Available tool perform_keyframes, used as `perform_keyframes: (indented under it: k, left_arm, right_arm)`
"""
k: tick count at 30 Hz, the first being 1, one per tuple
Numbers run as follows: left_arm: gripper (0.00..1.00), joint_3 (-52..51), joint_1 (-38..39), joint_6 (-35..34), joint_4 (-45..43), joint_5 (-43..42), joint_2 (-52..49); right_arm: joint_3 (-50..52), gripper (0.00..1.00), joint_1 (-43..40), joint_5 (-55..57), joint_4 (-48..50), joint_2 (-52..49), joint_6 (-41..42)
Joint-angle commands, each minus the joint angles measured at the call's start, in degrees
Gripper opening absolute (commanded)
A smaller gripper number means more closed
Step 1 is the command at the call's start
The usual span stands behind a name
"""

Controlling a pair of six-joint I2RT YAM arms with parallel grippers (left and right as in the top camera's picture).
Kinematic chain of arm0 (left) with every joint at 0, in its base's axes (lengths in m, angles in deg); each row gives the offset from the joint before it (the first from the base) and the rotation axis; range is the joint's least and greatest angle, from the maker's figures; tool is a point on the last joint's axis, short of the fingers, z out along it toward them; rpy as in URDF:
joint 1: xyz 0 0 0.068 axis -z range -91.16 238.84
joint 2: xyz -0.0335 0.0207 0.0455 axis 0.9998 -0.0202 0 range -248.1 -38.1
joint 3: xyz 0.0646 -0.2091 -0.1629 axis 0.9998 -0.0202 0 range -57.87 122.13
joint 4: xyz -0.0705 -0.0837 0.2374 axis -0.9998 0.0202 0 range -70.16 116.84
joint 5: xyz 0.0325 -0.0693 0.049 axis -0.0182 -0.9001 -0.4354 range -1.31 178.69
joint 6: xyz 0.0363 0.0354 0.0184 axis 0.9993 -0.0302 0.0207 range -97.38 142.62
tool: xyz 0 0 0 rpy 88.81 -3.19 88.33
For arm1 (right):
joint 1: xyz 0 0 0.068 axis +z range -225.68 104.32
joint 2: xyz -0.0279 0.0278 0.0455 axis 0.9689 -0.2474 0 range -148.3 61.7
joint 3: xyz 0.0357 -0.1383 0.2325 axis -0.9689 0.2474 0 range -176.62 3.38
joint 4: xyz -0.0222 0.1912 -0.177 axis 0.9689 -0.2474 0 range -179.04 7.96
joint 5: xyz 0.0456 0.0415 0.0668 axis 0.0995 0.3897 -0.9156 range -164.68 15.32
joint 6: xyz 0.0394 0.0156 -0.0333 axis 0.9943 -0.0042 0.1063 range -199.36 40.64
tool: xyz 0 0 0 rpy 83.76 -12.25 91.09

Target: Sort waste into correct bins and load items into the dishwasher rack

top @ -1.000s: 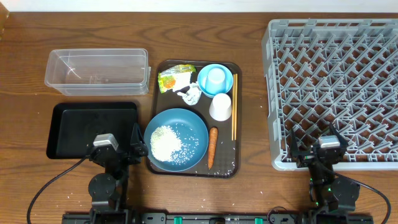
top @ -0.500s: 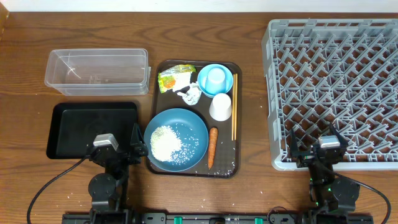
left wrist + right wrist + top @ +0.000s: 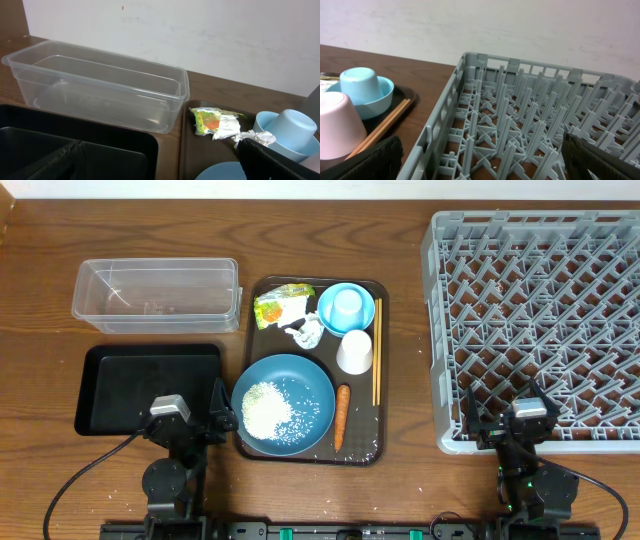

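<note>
The brown serving tray (image 3: 312, 456) holds the dark-blue plate (image 3: 300, 375) with a rice heap (image 3: 268, 410), a carrot (image 3: 341, 417), the yellow-green wrapper (image 3: 282, 306), crumpled paper (image 3: 308, 332), a light-blue bowl (image 3: 347, 307), an upturned white cup (image 3: 355, 351) and chopsticks (image 3: 377, 350). The clear tub (image 3: 157, 293) and black tray (image 3: 148, 387) lie to the left, the grey rack (image 3: 540, 320) to the right. My left gripper (image 3: 180, 405) is open and empty at the black tray's front right corner. My right gripper (image 3: 520, 405) is open and empty over the rack's front edge.
The left wrist view shows the tub (image 3: 100, 85), wrapper (image 3: 212, 120) and bowl (image 3: 292, 132) ahead. The right wrist view shows the rack wall (image 3: 445, 115), the cup (image 3: 337, 125) and chopsticks (image 3: 385, 125) to the left. A white wall stands behind.
</note>
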Motion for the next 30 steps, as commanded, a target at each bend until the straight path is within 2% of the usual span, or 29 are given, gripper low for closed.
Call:
perform_keyframes:
  k: [1,24,26,27,30]
  left_arm:
    - [0.98,-0.98,0.02,0.55,2.32,1.95,0.35]
    - [0.98,-0.98,0.02,0.52,2.32,1.95,0.35]
    - [0.98,-0.96,0.04,-3.76,0.28,-1.46,0.35]
    - [0.98,-0.94,0.04,-10.32,-0.61,-8.28,0.35]
    - [0.98,-0.94,0.04,-31.93,0.52,-36.76,0.35]
  right_arm:
    - [0.09,0.99,-0.9,-0.39,-0.26,0.24,0.83]
    - [0.09,0.99,-0.9,-0.39,-0.26,0.24,0.83]
    - [0.09,0.99,-0.9,-0.39,-0.26,0.24,0.83]
    - [0.09,0.99,-0.9,-0.39,-0.24,0.24,0.83]
    - [0.09,0.99,-0.9,-0.39,-0.26,0.24,0.83]
